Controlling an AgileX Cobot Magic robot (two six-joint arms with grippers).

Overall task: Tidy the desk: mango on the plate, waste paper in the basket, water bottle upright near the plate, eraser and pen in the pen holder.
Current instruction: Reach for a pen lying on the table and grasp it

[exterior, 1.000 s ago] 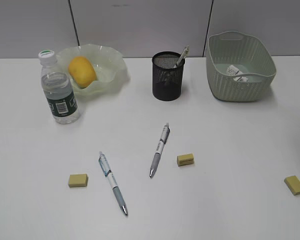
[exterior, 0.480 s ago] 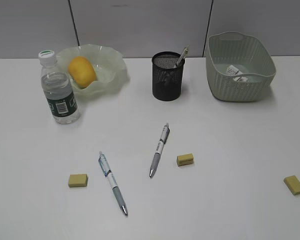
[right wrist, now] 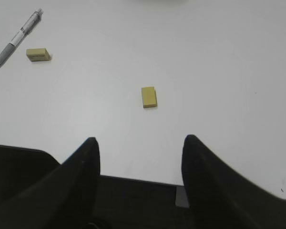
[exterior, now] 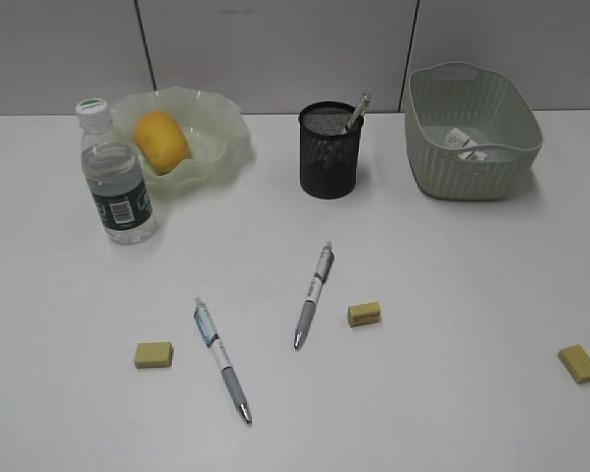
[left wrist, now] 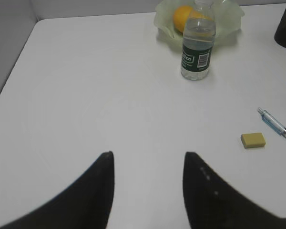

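Already the mango (exterior: 160, 141) lies in the plate (exterior: 223, 138) near the desk's (exterior: 452, 275) far edge; both grippers (left wrist: 148, 157) (right wrist: 140, 143) stand spread and empty, ready for erasers (right wrist: 149, 97).

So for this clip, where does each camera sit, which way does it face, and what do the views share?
Exterior: raised at the desk's near edge, slanting down toward the back wall; no robot parts show.
Left wrist: low above the desk's left side, facing the bottle and plate; open left gripper at the bottom.
Right wrist: over the near right edge, looking down at an eraser; open right gripper at the bottom.
Shared: that eraser is the exterior's far-right one; bottle and plate appear in exterior and left wrist.
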